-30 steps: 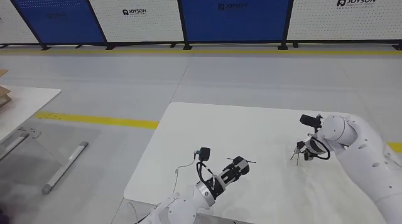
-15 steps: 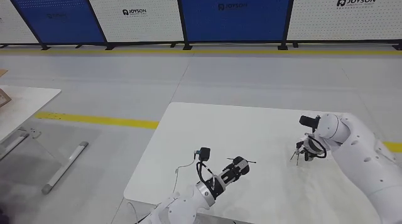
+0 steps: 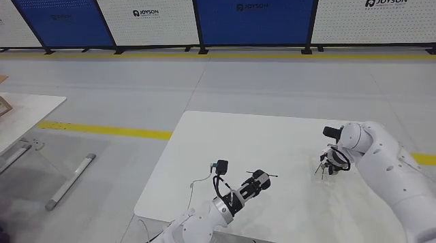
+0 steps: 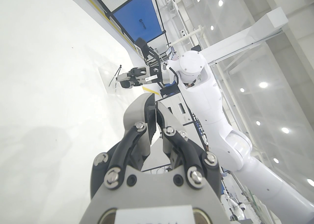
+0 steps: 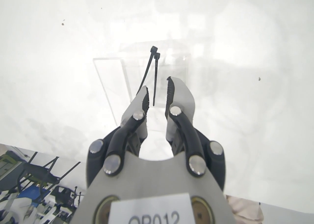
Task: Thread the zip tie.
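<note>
**Worktop.** White rectangular worktop, rounded corners, carrying a clear acrylic stand towards its right side.

**Task items.** Two thin black plastic zip ties lie on the clear stand, heads close together and pointing away from the right arm, tails spreading towards it.
- The first zip tie runs at a slant; its tail passes behind one fingertip of the right gripper.
- The second zip tie runs nearly straight; its tail end lies in the gap between the jaws. Contact with either pad cannot be confirmed.
- In the top view both show as short dark lines just beside the right gripper.

**Right gripper**. Positioned low at the stand, at the tail ends of the ties. Jaws moderately apart, ribbed pads facing, nothing clamped. Also seen in the top view and in the left wrist view.

**Left gripper**. Positioned over the middle of the worktop, well apart from the stand and the ties, pointing towards them. Jaws closed, pads pressed together at the tips. Whether anything sits between them cannot be told.
</note>
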`<act>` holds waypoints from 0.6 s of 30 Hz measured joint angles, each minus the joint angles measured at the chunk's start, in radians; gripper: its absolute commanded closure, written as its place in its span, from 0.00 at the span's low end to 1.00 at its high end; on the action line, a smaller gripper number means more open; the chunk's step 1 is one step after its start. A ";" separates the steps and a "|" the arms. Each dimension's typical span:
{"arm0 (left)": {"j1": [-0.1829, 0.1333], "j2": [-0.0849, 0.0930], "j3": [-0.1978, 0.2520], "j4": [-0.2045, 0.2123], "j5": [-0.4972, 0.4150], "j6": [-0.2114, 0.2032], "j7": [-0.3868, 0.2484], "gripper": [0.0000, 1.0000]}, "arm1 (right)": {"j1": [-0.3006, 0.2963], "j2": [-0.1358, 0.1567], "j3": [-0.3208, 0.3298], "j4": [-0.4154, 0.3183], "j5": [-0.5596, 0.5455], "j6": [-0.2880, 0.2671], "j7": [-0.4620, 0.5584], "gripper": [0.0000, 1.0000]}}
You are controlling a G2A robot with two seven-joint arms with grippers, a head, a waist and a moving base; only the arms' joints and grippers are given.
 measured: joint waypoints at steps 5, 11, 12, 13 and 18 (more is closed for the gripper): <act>0.000 0.000 0.000 0.000 0.000 0.000 0.000 1.00 | 0.014 -0.020 -0.010 0.046 0.002 -0.013 -0.003 0.84; 0.000 0.000 0.000 0.000 0.000 0.000 0.000 1.00 | 0.028 -0.043 -0.021 0.092 0.000 -0.022 -0.011 0.82; 0.000 0.000 0.000 0.000 0.000 0.000 0.000 1.00 | 0.030 -0.047 -0.023 0.098 -0.001 -0.023 -0.012 0.82; 0.000 0.000 0.000 0.000 0.000 0.000 0.000 1.00 | 0.033 -0.050 -0.024 0.104 -0.001 -0.024 -0.013 0.82; 0.000 0.000 0.000 0.000 0.000 0.000 0.000 1.00 | 0.045 -0.067 -0.029 0.140 -0.005 -0.030 -0.022 0.81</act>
